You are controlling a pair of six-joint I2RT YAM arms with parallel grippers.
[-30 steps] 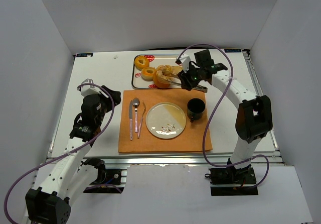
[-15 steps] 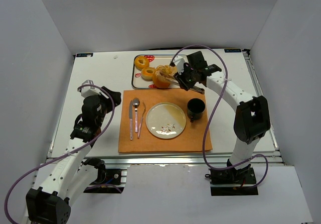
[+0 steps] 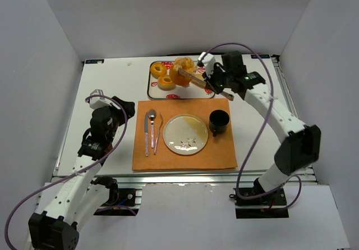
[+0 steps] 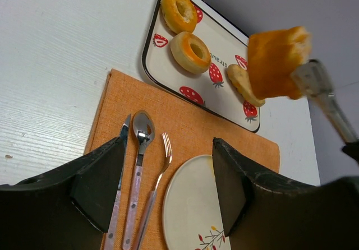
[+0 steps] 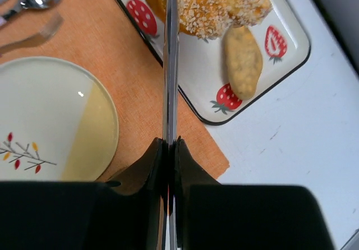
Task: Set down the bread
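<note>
My right gripper (image 3: pixel 217 84) is shut on metal tongs (image 3: pixel 198 80), whose tips pinch a crusty orange bread roll (image 3: pixel 182 70) and hold it lifted above the strawberry-print tray (image 3: pixel 197 91). In the right wrist view the tongs (image 5: pixel 170 65) run up from my gripper (image 5: pixel 170 149) to the seeded roll (image 5: pixel 224 3). The roll also shows in the left wrist view (image 4: pixel 277 59). A cream plate (image 3: pixel 185 133) lies on the orange placemat (image 3: pixel 182 160). My left gripper (image 3: pixel 126 107) is open and empty, left of the placemat.
Two ring-shaped breads (image 3: pixel 161 75) and a flat oval piece (image 5: pixel 242 59) lie in the tray. A knife, spoon (image 3: pixel 152 126) and fork lie left of the plate. A dark cup (image 3: pixel 219 121) stands right of the plate.
My right gripper has raised the tongs with the roll up off the tray. The left arm has not moved.
</note>
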